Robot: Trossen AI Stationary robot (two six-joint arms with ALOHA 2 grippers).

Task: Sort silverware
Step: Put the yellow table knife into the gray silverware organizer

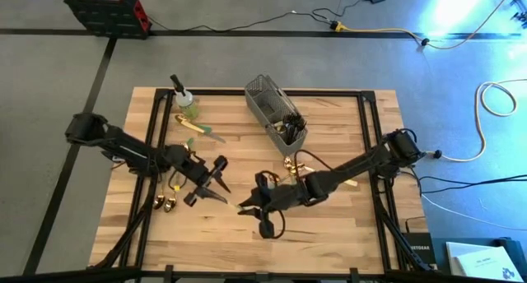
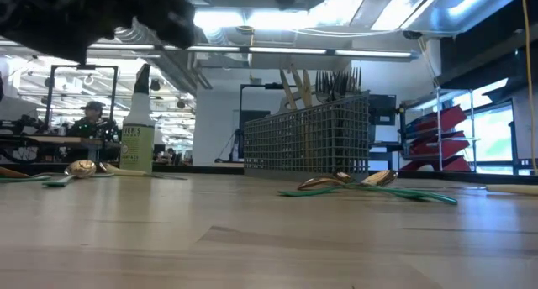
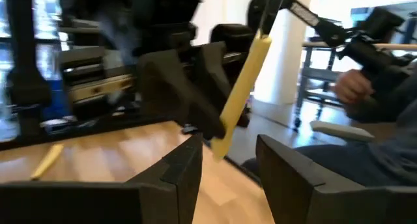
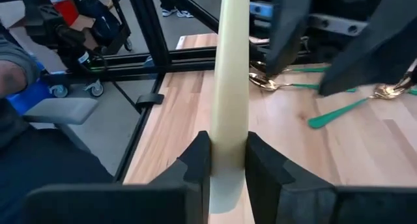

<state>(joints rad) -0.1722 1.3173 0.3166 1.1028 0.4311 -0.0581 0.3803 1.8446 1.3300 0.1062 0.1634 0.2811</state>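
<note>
My right gripper [image 1: 247, 207] hangs over the table's near middle, shut on a cream-handled piece of silverware [image 4: 233, 68]. I cannot tell what kind of piece it is. My left gripper [image 1: 216, 178] faces it from the left. It is open, and its fingers [image 3: 176, 178] stand just short of the handle's free end [image 3: 220, 146] without touching. Green-handled gold pieces [image 1: 202, 131] and gold spoons [image 1: 165, 203] lie flat on the wood. More silverware stands in the mesh caddy [image 1: 276, 112]. My right gripper pinches the cream handle [image 4: 229, 142] between its two fingers, close to the handle's free end. That end sticks out a little past the fingers. The piece is tilted, its head end [image 3: 277, 2] higher, and it is lifted clear of the table.
A spray bottle [image 1: 183, 98] stands at the far left beside the green-handled pieces. More gold and green pieces [image 2: 370, 186] lie just in front of the caddy [image 2: 307, 142]. Another cream piece [image 3: 47, 160] lies on the wood. A seated person [image 3: 365, 120] is beyond the table's edge.
</note>
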